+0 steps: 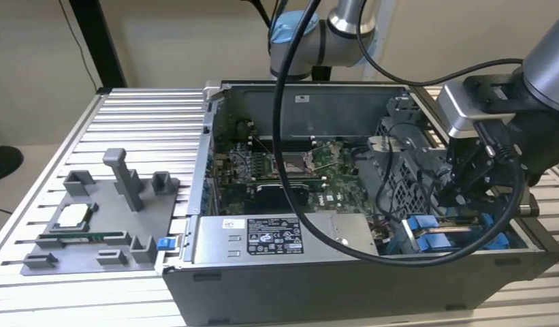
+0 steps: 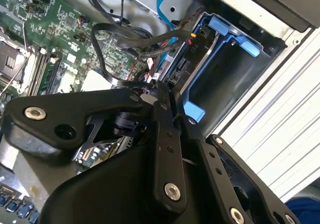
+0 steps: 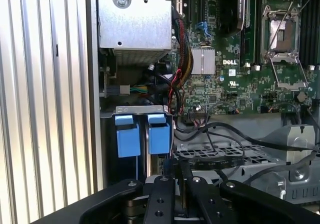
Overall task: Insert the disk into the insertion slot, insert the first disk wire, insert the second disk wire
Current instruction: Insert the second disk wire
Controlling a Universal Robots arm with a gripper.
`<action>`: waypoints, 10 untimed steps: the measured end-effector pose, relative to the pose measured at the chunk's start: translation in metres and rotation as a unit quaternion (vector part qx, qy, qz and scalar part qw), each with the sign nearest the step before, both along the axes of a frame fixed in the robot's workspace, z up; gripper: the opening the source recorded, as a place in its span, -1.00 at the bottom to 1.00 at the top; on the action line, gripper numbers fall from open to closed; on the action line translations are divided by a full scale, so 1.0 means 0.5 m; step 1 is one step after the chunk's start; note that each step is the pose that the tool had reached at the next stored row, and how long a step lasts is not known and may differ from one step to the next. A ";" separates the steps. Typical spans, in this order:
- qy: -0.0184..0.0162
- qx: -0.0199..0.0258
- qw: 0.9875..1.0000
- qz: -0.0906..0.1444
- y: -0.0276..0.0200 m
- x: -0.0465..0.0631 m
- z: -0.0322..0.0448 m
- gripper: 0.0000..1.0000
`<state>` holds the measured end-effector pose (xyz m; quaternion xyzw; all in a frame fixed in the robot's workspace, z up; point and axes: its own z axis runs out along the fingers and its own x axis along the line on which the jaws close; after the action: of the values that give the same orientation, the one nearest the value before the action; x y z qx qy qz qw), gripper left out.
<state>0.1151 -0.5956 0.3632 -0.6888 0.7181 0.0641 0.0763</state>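
Observation:
My gripper (image 1: 456, 197) hangs inside the open computer case at the exterior view's right, just above the insertion slot (image 1: 434, 235) with its blue tabs. In both wrist views the fingers (image 2: 165, 129) stand close together, shut on the end of a black disk wire (image 2: 125, 36) that loops back over the board. Beyond the fingertips lies the disk (image 2: 176, 70), seated between the blue rails of the insertion slot (image 2: 235, 34), its socket end facing me. Two blue tabs (image 3: 127, 134) stand side by side in front of my gripper (image 3: 177, 176).
A grey metal box with a white sticker (image 1: 270, 238) fills the case's front. The motherboard (image 1: 279, 170) lies behind it, crossed by loose black cables (image 3: 235, 134). A grey fixture tray with pegs (image 1: 88, 225) sits on the ribbed table at the exterior view's left.

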 end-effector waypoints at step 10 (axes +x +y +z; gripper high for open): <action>-0.013 -0.001 1.000 0.000 0.0000 0.000 -0.013 -1.00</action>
<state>0.1151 -0.5956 0.3565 -0.6897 0.7171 0.0544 0.0847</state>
